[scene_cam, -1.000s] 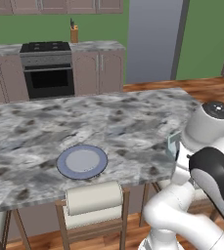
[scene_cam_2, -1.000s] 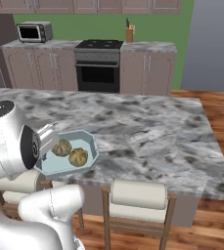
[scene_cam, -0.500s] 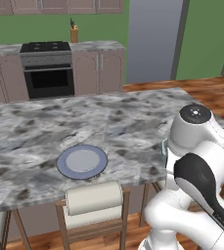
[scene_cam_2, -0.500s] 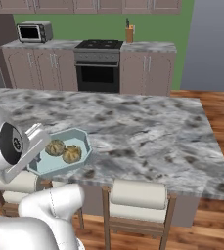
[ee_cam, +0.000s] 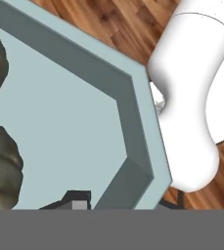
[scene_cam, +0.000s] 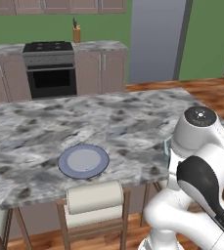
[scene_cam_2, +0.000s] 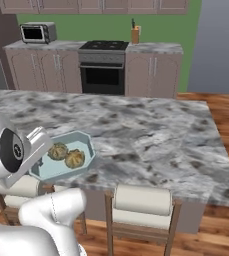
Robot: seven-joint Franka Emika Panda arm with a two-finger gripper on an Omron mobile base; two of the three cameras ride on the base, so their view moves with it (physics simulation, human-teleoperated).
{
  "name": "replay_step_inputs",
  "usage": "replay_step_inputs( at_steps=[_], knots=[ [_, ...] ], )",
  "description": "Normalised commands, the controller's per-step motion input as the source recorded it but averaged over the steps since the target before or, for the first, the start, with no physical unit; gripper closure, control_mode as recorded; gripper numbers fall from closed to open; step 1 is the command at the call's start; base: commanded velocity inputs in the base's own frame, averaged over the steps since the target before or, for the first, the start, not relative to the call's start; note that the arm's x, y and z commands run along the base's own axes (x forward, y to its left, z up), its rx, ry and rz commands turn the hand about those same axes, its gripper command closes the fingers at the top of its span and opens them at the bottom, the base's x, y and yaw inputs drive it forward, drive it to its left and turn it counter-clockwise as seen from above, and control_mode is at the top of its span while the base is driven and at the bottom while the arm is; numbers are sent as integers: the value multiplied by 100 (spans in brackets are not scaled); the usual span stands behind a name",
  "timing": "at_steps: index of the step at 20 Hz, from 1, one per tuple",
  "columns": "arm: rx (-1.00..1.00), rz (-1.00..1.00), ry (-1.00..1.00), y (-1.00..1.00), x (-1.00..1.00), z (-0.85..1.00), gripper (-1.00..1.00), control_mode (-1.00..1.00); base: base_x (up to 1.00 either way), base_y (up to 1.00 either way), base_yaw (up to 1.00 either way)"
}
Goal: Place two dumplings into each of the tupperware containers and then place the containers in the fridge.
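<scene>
Island: grey-and-white marbled stone island counter (scene_cam_2: 151,135), long, with pale stools tucked under its near edge. It serves as the landmark for all places below.
Fridge: tall grey steel refrigerator (scene_cam: 155,39), well behind the island, at the far left edge of the right base view; door appears closed.
Plate: flat round blue-grey plate (scene_cam: 83,160) on the island near its front edge, bare.
Container: pale blue-green tupperware tub with cut corners (scene_cam_2: 41,172), over the island's near edge, left of centre in the right base view, tilted and partly past the edge, so judged lifted rather than resting.
Dumplings: two lumpy tan-green dumplings (scene_cam_2: 67,155) lie side by side, touching, inside the tub; this tub looks filled.
Gripper: two-finger gripper (ee_cam: 77,201), jaws narrow and pinched on the tub's rim wall, one dark tip inside the tub in the hand view.
Step in hand: judged to be carrying the loaded tub away from the island toward the fridge.
How to do it well: keep the tub level so the dumplings do not roll out, hold the pinch firm, swing slowly and clear the island edge and stools.
</scene>
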Motion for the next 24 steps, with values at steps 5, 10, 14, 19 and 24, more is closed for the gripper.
replay_step_inputs(
  at_steps=[5,10,14,19,24],
  knots=[
    [0,0,0,0,0,0,100,100,-13,-4,17],
    [0,0,0,0,0,0,100,100,-48,28,9],
    [0,0,0,0,0,0,100,100,-33,67,0],
    [0,0,0,0,0,0,100,100,0,92,0],
    [0,0,0,0,0,0,100,100,-4,97,0]
  ],
)
